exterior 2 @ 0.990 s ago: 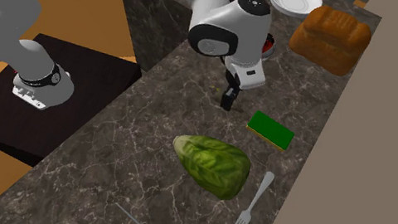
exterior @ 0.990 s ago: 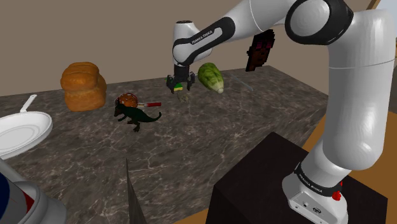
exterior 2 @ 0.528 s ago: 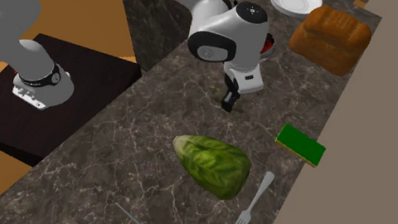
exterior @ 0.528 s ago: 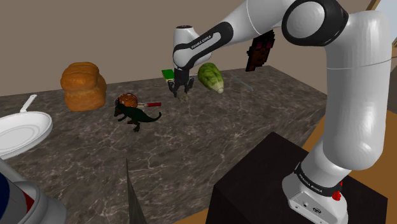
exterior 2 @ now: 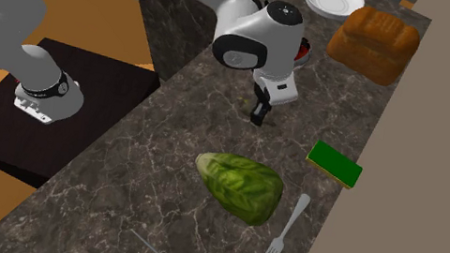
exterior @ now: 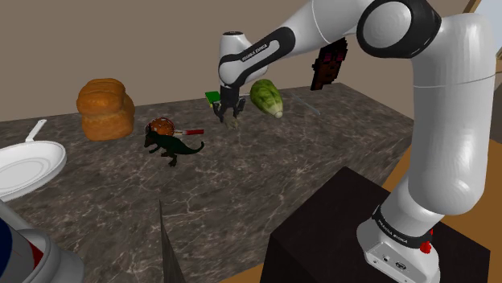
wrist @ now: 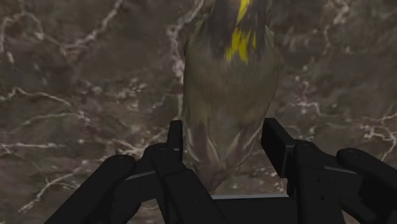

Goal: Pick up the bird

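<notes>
The polished stone counter [exterior: 322, 137] is dark grey-brown, veined all over with thin white lines. The olive-grey bird [wrist: 229, 76] has bright yellow streaks across a darker back. The all-black gripper [wrist: 224, 124] belongs to a glossy white arm [exterior: 450, 120] with dark joints. The flat rectangular block [exterior 2: 335, 163] is deep green with a yellowish edge. The crinkled lettuce head [exterior 2: 239, 186] is mottled pale and mid green. The bread loaf [exterior: 104, 107] is golden brown, the toy dinosaur [exterior: 173, 146] dark green, the round plate [exterior: 28, 165] white, and the fork [exterior 2: 284, 231] pale silver.
</notes>
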You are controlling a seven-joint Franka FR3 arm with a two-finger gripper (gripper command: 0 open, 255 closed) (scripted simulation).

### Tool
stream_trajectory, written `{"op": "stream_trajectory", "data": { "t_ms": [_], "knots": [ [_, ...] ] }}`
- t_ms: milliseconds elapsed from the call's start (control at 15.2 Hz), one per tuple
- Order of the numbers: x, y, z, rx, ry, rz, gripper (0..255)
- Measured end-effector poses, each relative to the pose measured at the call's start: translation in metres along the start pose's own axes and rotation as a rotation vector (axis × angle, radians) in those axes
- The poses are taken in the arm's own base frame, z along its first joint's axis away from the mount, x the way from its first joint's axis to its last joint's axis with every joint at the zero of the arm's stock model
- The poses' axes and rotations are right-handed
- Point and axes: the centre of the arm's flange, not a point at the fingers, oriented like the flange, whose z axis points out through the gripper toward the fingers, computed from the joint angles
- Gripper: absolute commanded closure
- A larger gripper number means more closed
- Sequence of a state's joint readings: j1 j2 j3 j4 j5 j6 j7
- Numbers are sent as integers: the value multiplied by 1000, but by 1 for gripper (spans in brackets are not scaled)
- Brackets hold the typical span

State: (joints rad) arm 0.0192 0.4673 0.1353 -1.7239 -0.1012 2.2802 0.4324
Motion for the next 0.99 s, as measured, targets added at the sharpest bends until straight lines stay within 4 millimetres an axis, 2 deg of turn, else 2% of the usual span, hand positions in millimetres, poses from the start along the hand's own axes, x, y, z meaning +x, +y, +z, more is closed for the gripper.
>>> {"op": "stream_trajectory", "data": {
  "t_ms": [990],
  "knots": [
    [8, -1, -74, 0, -1, -1, 255]
  ]
}}
